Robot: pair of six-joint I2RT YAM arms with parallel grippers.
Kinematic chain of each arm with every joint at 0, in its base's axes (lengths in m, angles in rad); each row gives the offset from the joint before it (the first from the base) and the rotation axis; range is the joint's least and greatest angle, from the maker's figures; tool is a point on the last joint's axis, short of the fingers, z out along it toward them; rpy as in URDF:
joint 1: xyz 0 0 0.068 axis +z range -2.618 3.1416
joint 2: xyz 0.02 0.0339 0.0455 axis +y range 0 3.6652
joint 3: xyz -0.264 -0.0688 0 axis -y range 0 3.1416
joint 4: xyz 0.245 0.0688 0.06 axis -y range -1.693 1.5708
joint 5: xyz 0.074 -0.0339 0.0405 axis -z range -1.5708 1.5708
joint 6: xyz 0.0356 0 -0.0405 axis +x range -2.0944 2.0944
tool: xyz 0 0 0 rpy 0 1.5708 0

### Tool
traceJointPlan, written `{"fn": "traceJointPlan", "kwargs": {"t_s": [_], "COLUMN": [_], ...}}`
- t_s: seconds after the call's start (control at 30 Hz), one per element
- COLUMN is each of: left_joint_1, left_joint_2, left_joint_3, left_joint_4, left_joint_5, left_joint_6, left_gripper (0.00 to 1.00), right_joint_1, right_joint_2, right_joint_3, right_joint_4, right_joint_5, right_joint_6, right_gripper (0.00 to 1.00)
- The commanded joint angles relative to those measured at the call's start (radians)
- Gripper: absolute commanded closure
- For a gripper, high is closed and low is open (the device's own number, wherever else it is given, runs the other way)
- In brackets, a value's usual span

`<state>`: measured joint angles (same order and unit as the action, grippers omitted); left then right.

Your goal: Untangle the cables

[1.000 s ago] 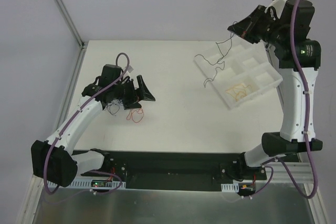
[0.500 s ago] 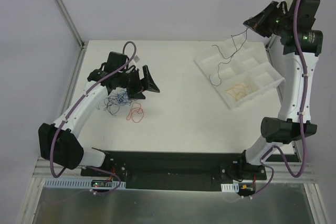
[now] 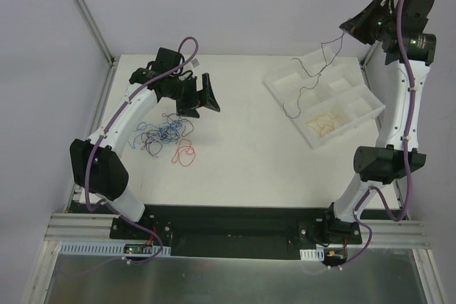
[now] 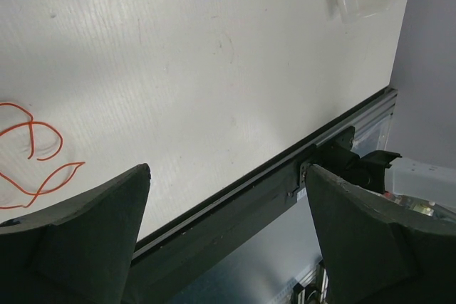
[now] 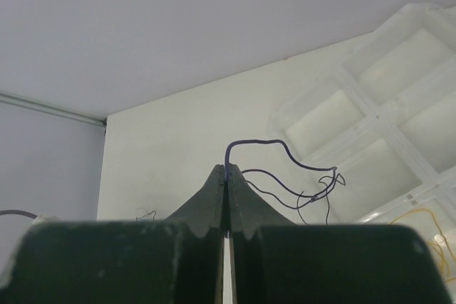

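Top external: right tool (image 3: 347,28) pinches dark cable (image 3: 313,76) above tray (image 3: 356,108); yellow cable (image 3: 322,122) already binned. Left tool (image 3: 208,94) gapes empty; tangle (image 3: 164,133) on worktop (image 3: 242,140) looks unsorted.

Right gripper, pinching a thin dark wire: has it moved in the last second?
Yes. Seen from above, the right gripper has swung rightward and up-frame relative to the white compartment tray, drawing the thin dark wire along.

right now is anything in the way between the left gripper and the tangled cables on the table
Nothing visible does. The left gripper hangs open just past the cables, toward the far side, and only bare table lies between them.
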<state>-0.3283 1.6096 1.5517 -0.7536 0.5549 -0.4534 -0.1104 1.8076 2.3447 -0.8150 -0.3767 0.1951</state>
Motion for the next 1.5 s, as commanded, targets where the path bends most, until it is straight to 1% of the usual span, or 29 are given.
{"fn": "traceJointPlan", "kwargs": {"t_s": [0.0,0.1,0.27,0.43,0.5,0.63,0.7,0.77,0.9,0.97,1.1,1.17,1.33,1.47], "left_joint_1": [-0.006,-0.006,-0.008,-0.008,-0.008,-0.008,-0.008,-0.008,-0.008,-0.008,-0.008,-0.008,-0.006,-0.006], "left_joint_2": [-0.005,-0.014,-0.022,-0.030,-0.030,-0.037,-0.042,-0.046,-0.051,-0.054,-0.054,-0.056,-0.071,-0.085], "left_joint_3": [0.028,0.013,-0.008,-0.013,-0.012,-0.013,-0.019,-0.021,-0.016,-0.013,-0.001,0.002,-0.001,-0.007], "left_joint_4": [-0.039,-0.039,-0.041,-0.039,-0.041,-0.041,-0.043,-0.043,-0.055,-0.062,-0.084,-0.092,-0.104,-0.110], "left_joint_5": [-0.018,-0.015,-0.006,-0.006,-0.006,-0.009,-0.010,-0.012,-0.021,-0.027,-0.036,-0.044,-0.059,-0.059], "left_joint_6": [0.030,0.019,-0.002,-0.010,-0.008,-0.005,-0.005,-0.001,0.012,0.021,0.041,0.053,0.073,0.081], "left_gripper": [0.11,0.11,0.11,0.11,0.11,0.11,0.11,0.11,0.11,0.11,0.11,0.11,0.11,0.11], "right_joint_1": [-0.060,-0.086,-0.106,-0.089,-0.061,0.004,0.015,0.006,-0.015,-0.018,-0.008,0.006,0.066,0.101], "right_joint_2": [-0.008,-0.008,-0.010,0.016,0.025,0.010,-0.005,-0.001,0.015,0.050,0.131,0.160,0.219,0.294], "right_joint_3": [0.085,0.085,0.013,-0.139,-0.200,-0.324,-0.411,-0.453,-0.463,-0.432,-0.387,-0.392,-0.438,-0.447], "right_joint_4": [0.094,0.114,0.114,0.128,0.135,0.152,0.184,0.179,0.142,0.116,0.071,0.073,0.131,0.172], "right_joint_5": [-0.062,-0.096,-0.128,-0.152,-0.169,-0.128,-0.085,-0.026,0.163,0.202,0.261,0.295,0.233,0.226], "right_joint_6": [0.072,0.096,0.093,0.078,0.084,0.055,0.047,0.043,-0.034,-0.077,-0.112,-0.132,-0.131,-0.103], "right_gripper": [1.00,1.00,1.00,1.00,1.00,1.00,1.00,1.00,1.00,1.00,0.99,0.99,1.00,0.99]}}
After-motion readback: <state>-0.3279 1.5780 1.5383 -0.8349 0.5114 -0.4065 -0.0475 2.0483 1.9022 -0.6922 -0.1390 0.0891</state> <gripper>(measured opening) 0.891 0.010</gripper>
